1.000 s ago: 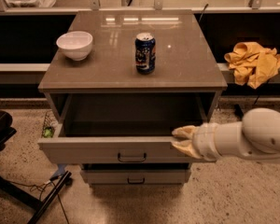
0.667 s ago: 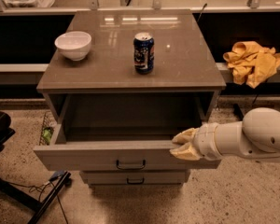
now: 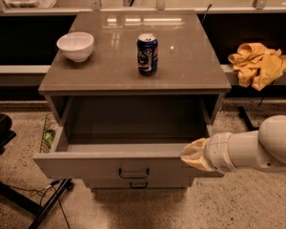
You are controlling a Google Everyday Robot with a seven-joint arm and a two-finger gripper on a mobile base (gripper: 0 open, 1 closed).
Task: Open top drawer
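The top drawer [image 3: 86,165] stands well out from under the surface [image 3: 190,66] — deep dark interior showing. The gripper [image 3: 194,155] sits at the right end of the drawer's front rim, touching it — its jaws are shut.

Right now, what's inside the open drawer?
The top drawer looks empty: only bare grey walls. Its front hides the near floor, and the gripper at its right front edge covers that corner.
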